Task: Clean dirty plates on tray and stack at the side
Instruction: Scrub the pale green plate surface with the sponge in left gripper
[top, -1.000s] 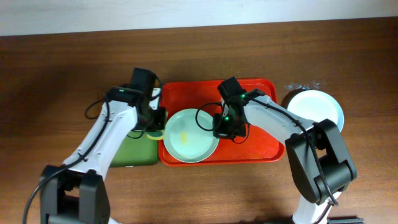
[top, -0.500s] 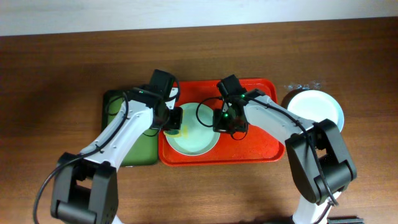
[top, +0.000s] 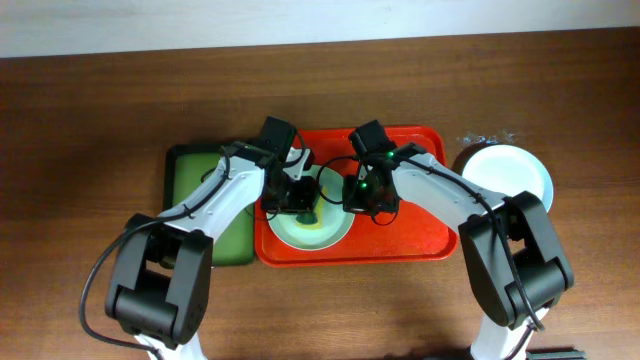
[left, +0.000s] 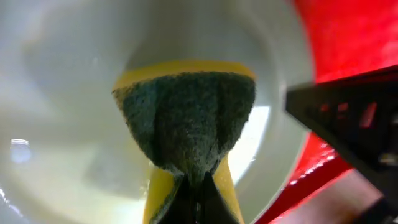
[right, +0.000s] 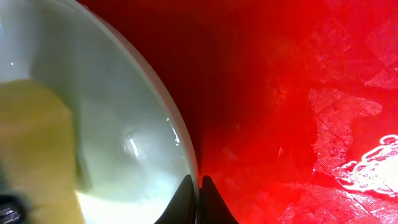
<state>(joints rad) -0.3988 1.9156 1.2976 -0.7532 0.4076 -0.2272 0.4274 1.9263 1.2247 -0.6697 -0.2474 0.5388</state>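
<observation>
Overhead: mint plate (top: 312, 228) sits in left half of red tray (top: 420, 235). Left pincer (top: 299, 198) clenched on sponge (left: 186, 118), yellow face against plate centre. Right pincer (top: 360, 196) pinched on plate's right rim. White plate (top: 506, 172) on tabletop (top: 100, 100), just right of tray. Green tray (top: 192, 175) just left.

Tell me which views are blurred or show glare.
Overhead: sharp, evenly lit, no strong glare. Left wrist: sponge fairly sharp, plate behind it blurred, with a small highlight. Right wrist: soft close-up; white glare on the tray at lower right.
</observation>
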